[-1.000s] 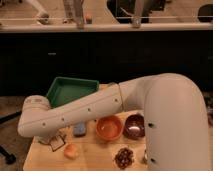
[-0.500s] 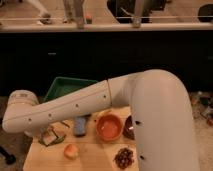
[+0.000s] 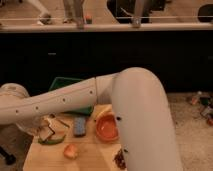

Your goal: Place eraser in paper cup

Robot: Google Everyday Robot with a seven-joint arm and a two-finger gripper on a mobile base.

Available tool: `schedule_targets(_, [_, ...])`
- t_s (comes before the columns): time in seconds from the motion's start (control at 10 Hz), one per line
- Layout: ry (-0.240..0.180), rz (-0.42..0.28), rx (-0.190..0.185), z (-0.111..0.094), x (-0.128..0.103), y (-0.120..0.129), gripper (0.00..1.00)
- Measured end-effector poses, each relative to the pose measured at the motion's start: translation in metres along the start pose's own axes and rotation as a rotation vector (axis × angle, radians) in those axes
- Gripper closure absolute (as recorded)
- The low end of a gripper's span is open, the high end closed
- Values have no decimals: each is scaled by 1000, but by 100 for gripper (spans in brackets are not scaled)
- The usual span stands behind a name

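My gripper is in view; the big white arm (image 3: 65, 100) shows, running from the right across the table to the left edge, with its round joint (image 3: 12, 97) at the far left. The gripper's pale fingers, closed, are at the table's left, just below the arm and beside a green curved item (image 3: 52, 140). I cannot make out the white paper cup; the arm hides the table's back left.
A green tray (image 3: 65, 82) sits at the back, partly behind the arm. A light-blue sponge (image 3: 80, 126), an orange bowl (image 3: 106, 129), a round orange fruit (image 3: 71, 150) and a dark cluster (image 3: 120, 159) lie on the wooden table (image 3: 92, 157). A dark counter stands behind.
The arm has swung further left and higher across the view, its joint now at the left edge. The things on the table have not moved.
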Motion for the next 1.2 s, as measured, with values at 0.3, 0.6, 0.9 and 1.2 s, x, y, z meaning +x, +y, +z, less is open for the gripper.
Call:
schedule_targets(0.3, [-41,-43,-9,8,19,-8,100])
schedule_targets(0.6, [-55,-57,-6,13,31,-8,100])
schedule_targets(0.9, [-67,-64,1,19,41,-6,100])
schedule_targets(1.2, [-96,-69,10,31,48,-3,100])
